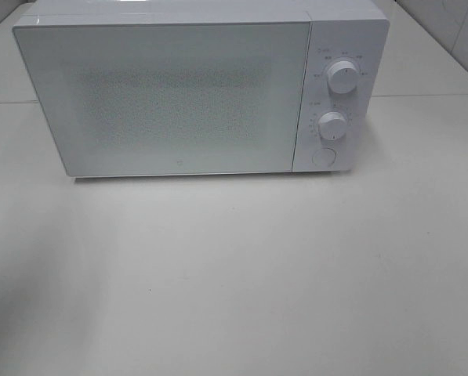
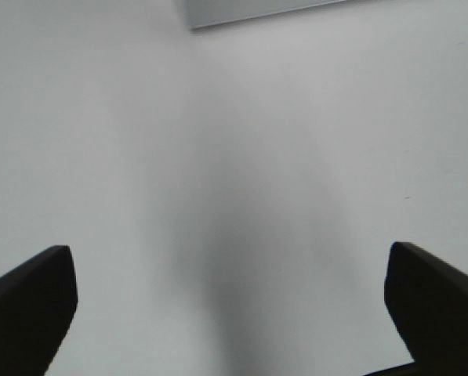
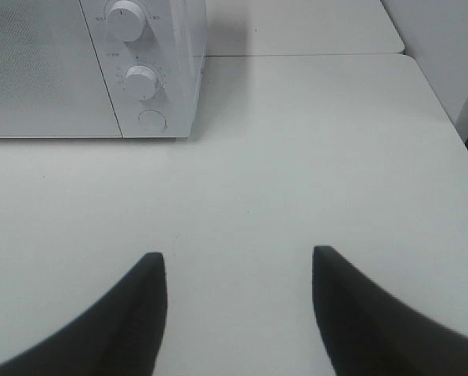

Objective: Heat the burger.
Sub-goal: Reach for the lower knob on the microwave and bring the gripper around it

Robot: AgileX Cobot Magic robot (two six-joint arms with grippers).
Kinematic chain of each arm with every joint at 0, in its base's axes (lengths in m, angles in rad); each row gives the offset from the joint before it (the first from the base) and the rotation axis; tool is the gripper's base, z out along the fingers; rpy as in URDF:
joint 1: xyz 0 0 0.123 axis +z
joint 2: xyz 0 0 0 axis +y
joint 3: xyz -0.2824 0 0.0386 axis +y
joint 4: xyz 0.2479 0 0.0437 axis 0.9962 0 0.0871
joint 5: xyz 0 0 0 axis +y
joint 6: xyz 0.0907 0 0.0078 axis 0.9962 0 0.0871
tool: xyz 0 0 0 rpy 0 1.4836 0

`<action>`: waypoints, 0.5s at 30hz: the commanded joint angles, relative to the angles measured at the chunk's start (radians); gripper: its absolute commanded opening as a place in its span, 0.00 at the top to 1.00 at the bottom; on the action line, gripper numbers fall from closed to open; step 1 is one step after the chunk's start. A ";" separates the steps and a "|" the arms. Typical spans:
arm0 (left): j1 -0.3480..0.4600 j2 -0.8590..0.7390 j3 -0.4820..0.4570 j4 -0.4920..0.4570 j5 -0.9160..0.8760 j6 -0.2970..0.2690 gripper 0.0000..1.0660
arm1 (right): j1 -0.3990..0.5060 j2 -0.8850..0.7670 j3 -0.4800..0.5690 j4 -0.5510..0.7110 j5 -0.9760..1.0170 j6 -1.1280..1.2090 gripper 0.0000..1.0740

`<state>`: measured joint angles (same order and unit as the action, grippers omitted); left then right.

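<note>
The burger is out of view in every frame. A white microwave (image 1: 179, 94) stands at the back of the table with its door closed. My left gripper (image 2: 230, 290) hovers over the bare white tabletop, jaws wide apart and empty, with a corner of the microwave (image 2: 249, 9) just in sight. My right gripper (image 3: 237, 290) is open too, with nothing between its dark fingers. It is over the table in front of and to the right of the microwave (image 3: 85, 70). Neither arm shows in the exterior high view.
The microwave's right panel carries an upper knob (image 1: 342, 77), a lower knob (image 1: 332, 125) and a round button (image 1: 323, 157). The white table (image 1: 234, 274) stretches in front of it. A table edge and a wall (image 3: 445, 47) lie to the right.
</note>
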<state>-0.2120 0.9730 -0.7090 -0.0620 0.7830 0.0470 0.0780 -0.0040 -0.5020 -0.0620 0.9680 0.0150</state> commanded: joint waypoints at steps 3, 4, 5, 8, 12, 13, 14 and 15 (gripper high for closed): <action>0.161 -0.044 0.000 -0.011 0.114 0.077 0.05 | -0.005 -0.026 0.007 0.001 -0.005 -0.001 0.47; 0.187 -0.049 0.000 -0.011 0.126 0.084 0.05 | -0.005 -0.026 0.007 0.001 -0.005 -0.001 0.47; 0.187 -0.049 0.000 -0.011 0.126 0.084 0.05 | -0.005 -0.026 0.007 0.001 -0.005 -0.001 0.47; 0.273 -0.066 0.000 -0.027 0.208 0.091 0.05 | -0.005 -0.026 0.007 0.001 -0.005 -0.001 0.47; 0.305 -0.087 0.000 -0.027 0.257 0.089 0.05 | -0.005 -0.026 0.007 0.001 -0.005 -0.001 0.47; 0.305 -0.101 0.000 -0.023 0.264 0.091 0.05 | -0.005 -0.026 0.007 0.001 -0.005 -0.001 0.47; 0.305 -0.101 0.000 -0.023 0.264 0.091 0.05 | -0.005 -0.026 0.007 0.001 -0.005 -0.001 0.47; 0.305 -0.149 0.000 -0.018 0.266 0.094 0.05 | -0.005 -0.026 0.007 0.001 -0.005 -0.001 0.47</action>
<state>0.0890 0.8600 -0.7090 -0.0750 1.0380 0.1370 0.0780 -0.0040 -0.5020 -0.0620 0.9680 0.0150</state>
